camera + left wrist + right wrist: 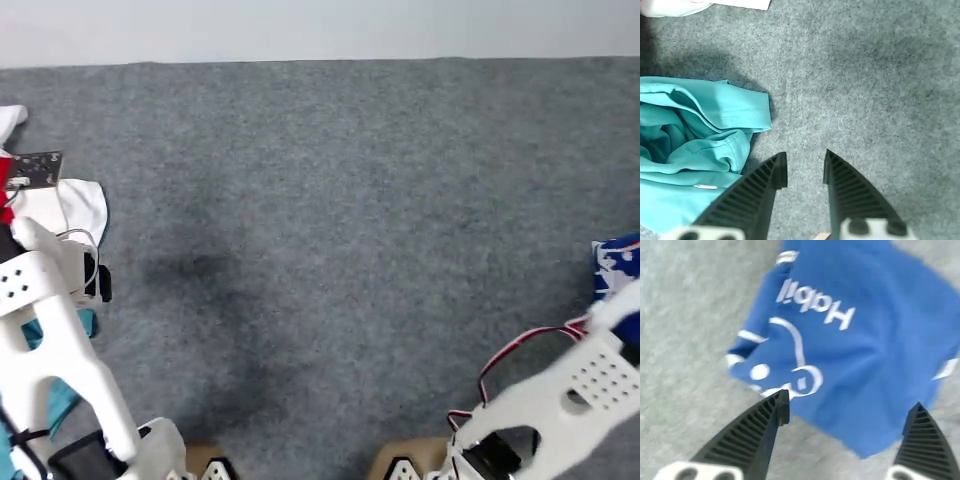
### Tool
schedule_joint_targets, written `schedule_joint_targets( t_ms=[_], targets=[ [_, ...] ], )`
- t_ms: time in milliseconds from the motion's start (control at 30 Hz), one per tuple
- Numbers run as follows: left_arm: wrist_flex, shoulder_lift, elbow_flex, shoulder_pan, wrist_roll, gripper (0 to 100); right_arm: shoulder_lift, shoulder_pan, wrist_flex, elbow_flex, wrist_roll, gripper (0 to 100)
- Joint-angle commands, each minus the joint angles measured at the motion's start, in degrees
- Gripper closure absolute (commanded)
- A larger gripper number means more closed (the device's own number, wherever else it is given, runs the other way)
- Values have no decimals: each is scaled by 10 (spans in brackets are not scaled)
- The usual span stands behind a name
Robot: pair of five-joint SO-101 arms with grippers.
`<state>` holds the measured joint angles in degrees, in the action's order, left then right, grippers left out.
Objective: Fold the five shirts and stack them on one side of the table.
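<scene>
Right wrist view: right gripper spread wide, empty, above blue shirt. Left gripper slightly parted, empty, just beside crumpled teal shirt; white shirt near it. Nothing looks folded or stacked yet, so I judge the task barely begun.

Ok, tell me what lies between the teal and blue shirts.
Bare grey table covering, by the high view, between the teal shirt and the blue shirt.
</scene>
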<state>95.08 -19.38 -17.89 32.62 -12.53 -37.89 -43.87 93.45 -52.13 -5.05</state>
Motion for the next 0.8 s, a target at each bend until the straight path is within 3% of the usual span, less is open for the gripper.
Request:
schedule_joint_targets(
  t_ms=[0,333,567,767],
  targets=[
    [3,-19,6,-1,3,863,-8,33,-15,18,-40,645],
    [1,-17,6,-1,1,863,-117,87,-79,18,-49,965],
    [-8,-16,6,-1,0,863,-131,141,-61,17,-50,987],
    [-8,-15,6,-1,-1,863,-100,132,-22,-19,-47,984]
  ],
)
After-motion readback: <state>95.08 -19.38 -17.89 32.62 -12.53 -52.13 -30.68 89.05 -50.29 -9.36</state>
